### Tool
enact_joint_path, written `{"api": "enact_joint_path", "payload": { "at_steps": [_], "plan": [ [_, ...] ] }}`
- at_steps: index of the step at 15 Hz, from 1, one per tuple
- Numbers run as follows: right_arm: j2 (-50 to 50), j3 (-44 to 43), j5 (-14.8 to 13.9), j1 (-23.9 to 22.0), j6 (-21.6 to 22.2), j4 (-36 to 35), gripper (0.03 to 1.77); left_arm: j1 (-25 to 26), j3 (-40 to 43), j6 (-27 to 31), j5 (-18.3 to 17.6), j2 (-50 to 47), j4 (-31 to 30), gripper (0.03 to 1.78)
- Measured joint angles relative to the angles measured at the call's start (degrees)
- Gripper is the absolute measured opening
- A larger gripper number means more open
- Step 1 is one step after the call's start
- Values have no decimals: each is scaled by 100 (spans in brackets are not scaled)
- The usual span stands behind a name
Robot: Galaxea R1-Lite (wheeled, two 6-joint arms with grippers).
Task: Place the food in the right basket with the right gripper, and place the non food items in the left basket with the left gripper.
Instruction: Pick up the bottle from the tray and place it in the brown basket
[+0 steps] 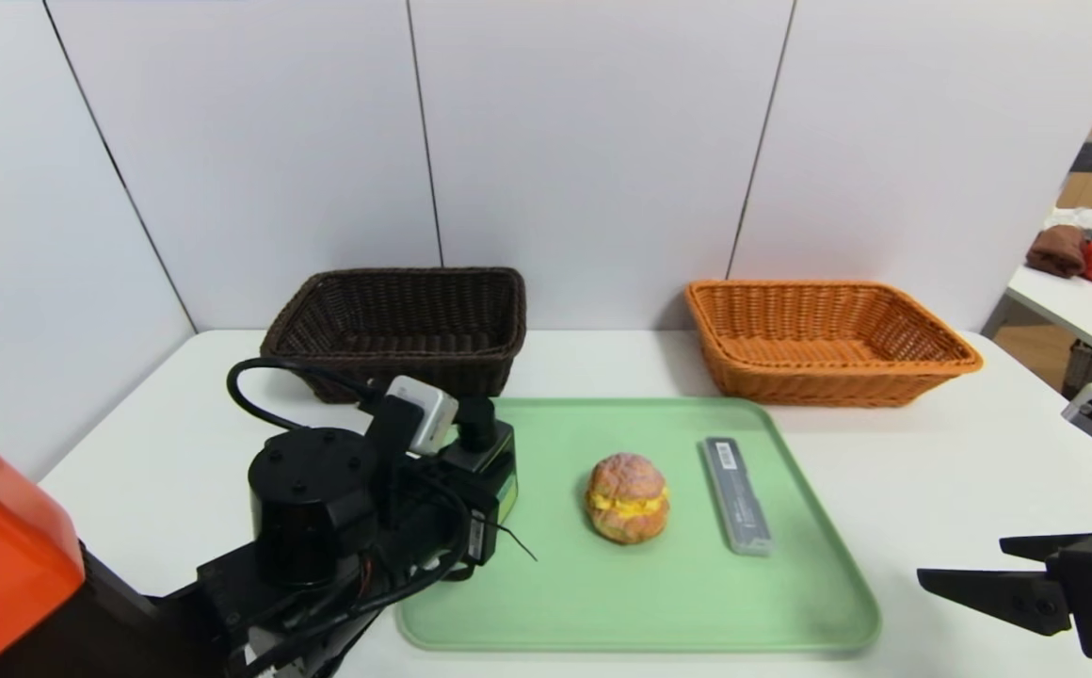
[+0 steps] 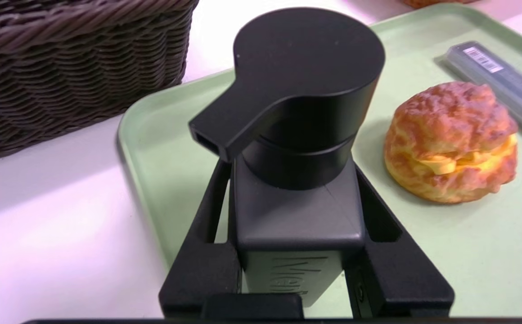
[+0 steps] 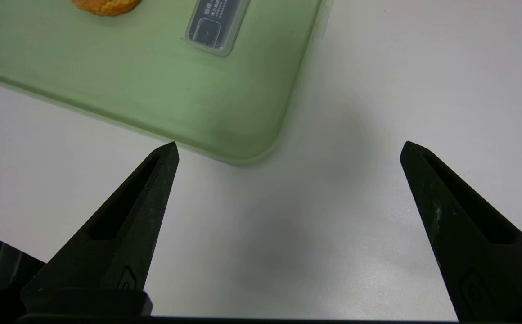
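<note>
Left gripper (image 2: 294,211) is clamping the black pump bottle (image 2: 299,207), one finger on each side of its square body, over the left part of the green tray (image 1: 697,603). The bottle is standing upright, pump head up, green label showing below its shoulder. Dark brown wicker basket (image 1: 395,367) is sitting behind the tray's left end. Cream-filled bun (image 1: 628,499) is resting mid-tray; grey rectangular case (image 1: 737,496), barcode sticker up, is lying just right of it, apart from it. Orange wicker basket (image 1: 833,344) is sitting behind the tray's right end. Right gripper (image 3: 290,153) is hanging idle off the tray's near right corner, fingers wide apart, holding nothing.
</note>
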Motion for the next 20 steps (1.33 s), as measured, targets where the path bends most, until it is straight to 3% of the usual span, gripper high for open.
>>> {"api": "enact_joint_path", "payload": {
  "at_steps": [7, 13, 20],
  "plan": [
    [-18, 21, 0, 0, -2, 0, 170, -30, -77, 563, 7, -757, 227, 61],
    [-20, 32, 10, 0, 2, -2, 170, 744, -1643, 650, -39, -1406, 2238, 61],
    [-13, 90, 10, 0, 5, -13, 170, 1797, -3856, 641, -196, -1030, 4645, 61]
  ]
}}
